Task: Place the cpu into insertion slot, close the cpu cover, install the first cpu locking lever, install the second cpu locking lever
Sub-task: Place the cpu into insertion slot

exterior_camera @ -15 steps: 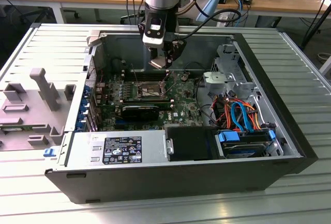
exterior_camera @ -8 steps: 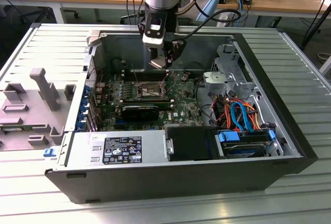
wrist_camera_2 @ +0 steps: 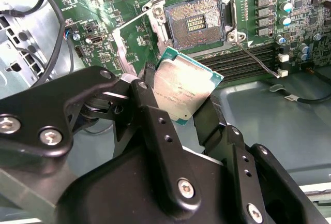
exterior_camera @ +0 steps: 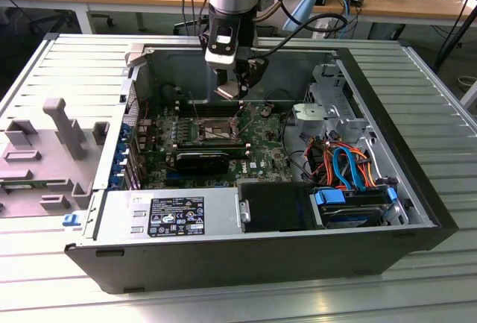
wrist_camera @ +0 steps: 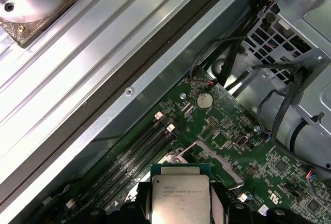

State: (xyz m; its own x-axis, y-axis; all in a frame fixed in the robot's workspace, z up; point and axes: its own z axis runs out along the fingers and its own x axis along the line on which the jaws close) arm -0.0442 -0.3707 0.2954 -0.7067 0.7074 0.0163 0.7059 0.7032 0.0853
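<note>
Claw [wrist_camera_2: 178, 104] grips cpu [wrist_camera_2: 182, 85] tilted, one corner toward insertion slot [wrist_camera_2: 195, 23].

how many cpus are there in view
1: the cpu is held in the claw, over the board and near the empty slot. Others could be hidden elsewhere in the case.

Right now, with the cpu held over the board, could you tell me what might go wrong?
The pincer grips the cpu only by two edges, so it might slip and drop onto the board. The slot lies open with bare contacts; a cpu set down askew could bend them. A thin lever juts out beside the slot and might catch the pincer on the way down.
</note>
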